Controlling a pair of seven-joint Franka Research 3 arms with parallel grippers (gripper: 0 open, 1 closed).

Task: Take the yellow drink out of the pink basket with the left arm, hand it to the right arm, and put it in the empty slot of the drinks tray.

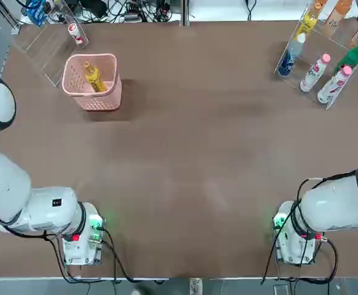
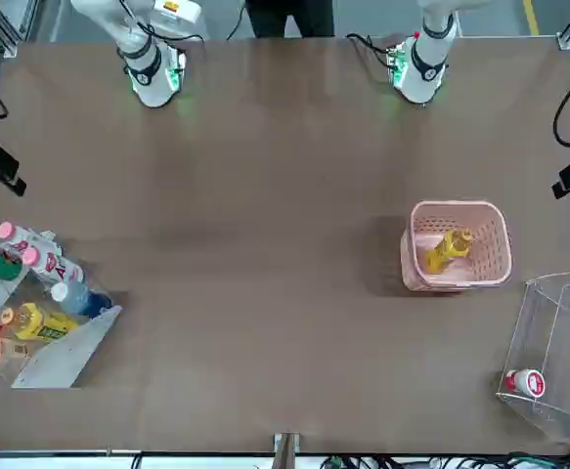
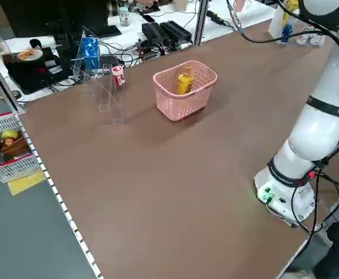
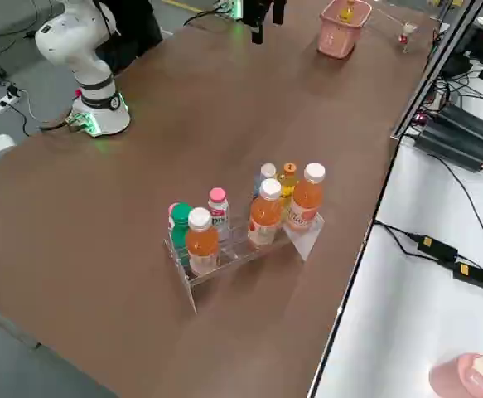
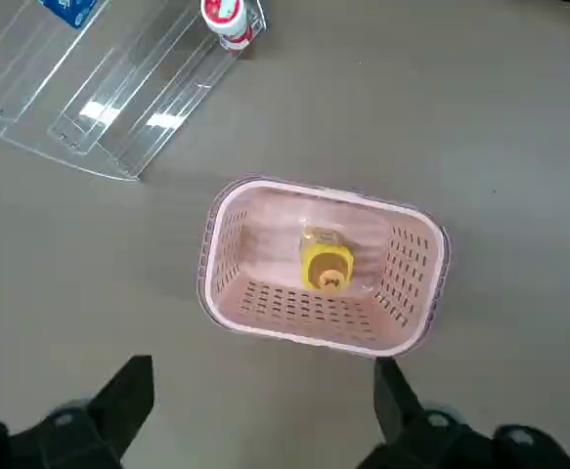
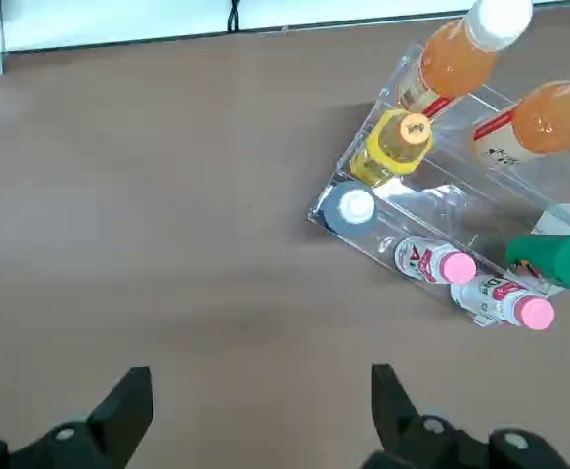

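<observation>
Over the tabletop (image 1: 179, 153), from the top view, the yellow drink (image 1: 93, 77) is seen leaning inside the pink basket (image 1: 99, 99) near the far left corner, while the drinks tray (image 1: 317, 67) stands at the far right corner; the handover would span most of the surface, so a dropped bottle could roll off an edge.

From the front view, the bottle is seen tilted against the mesh wall, so a slanted pinch could slip, or the light basket could be dragged along.

From the left side view, a clear acrylic box (image 3: 102, 93) holding a small red-white bottle (image 3: 118, 75) stands just beside the basket and could be knocked. Cables and gear are seen beyond the far edge.

From the left wrist view, the left pincer (image 5: 260, 410) is spread wide, empty, above the basket.

From the right wrist view, the right pincer (image 6: 260, 410) is likewise spread and empty, near the tray; its narrow lanes leave little margin.
</observation>
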